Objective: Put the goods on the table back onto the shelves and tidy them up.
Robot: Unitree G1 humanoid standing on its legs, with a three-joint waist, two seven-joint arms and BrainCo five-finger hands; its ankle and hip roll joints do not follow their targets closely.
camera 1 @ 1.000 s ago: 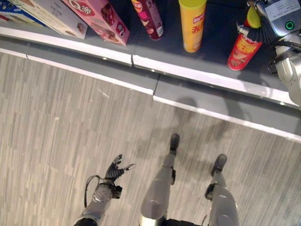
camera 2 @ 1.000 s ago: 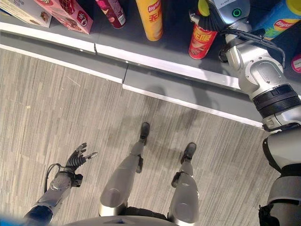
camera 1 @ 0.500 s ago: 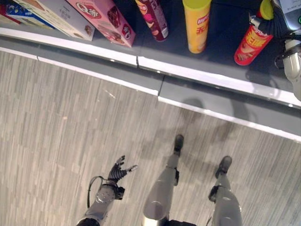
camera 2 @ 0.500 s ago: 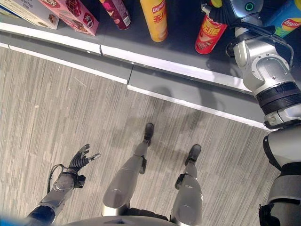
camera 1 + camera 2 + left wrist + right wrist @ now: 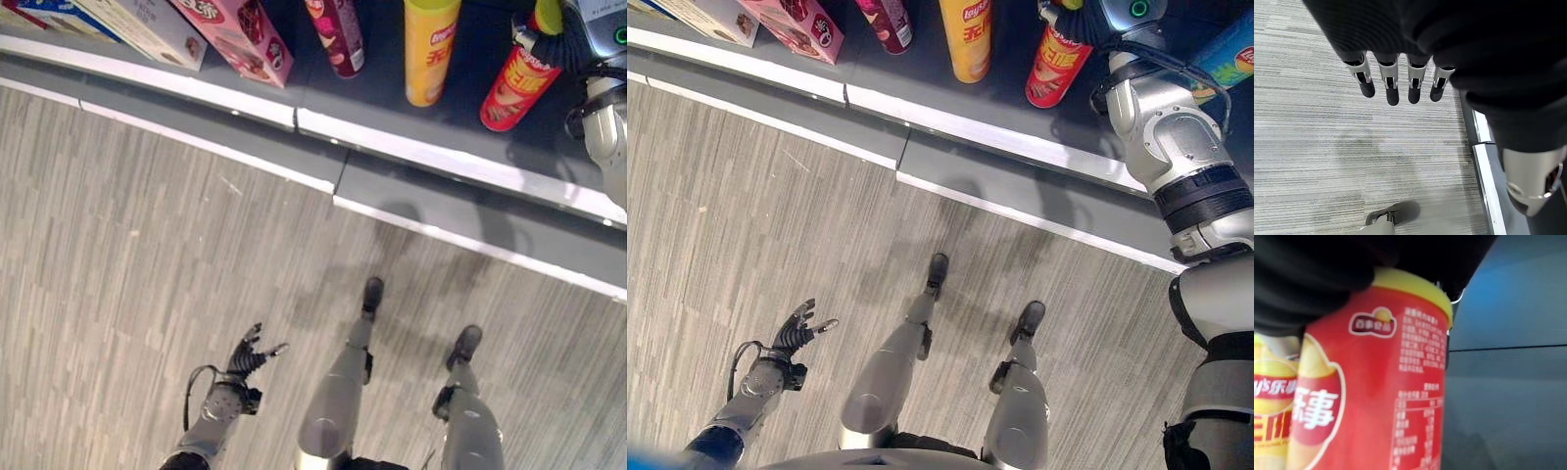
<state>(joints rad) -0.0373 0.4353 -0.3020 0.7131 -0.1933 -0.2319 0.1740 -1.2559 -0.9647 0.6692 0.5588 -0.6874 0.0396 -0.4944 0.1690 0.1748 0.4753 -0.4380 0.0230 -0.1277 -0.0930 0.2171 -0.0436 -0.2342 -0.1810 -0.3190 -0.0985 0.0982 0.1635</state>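
Red can (image 5: 518,88) stands on grey shelf (image 5: 392,117).

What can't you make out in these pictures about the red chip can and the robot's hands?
- Right hand fingers: out of frame past the top edge in the eye views; its dark cover blocks them in the right wrist view.
- Can's base contact with the grey shelf: not visible.

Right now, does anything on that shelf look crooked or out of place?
Yes: the red can leans over while the yellow can beside it stands upright. The right hand is at the red can's top. The pink box sits in line with the shelf edge.
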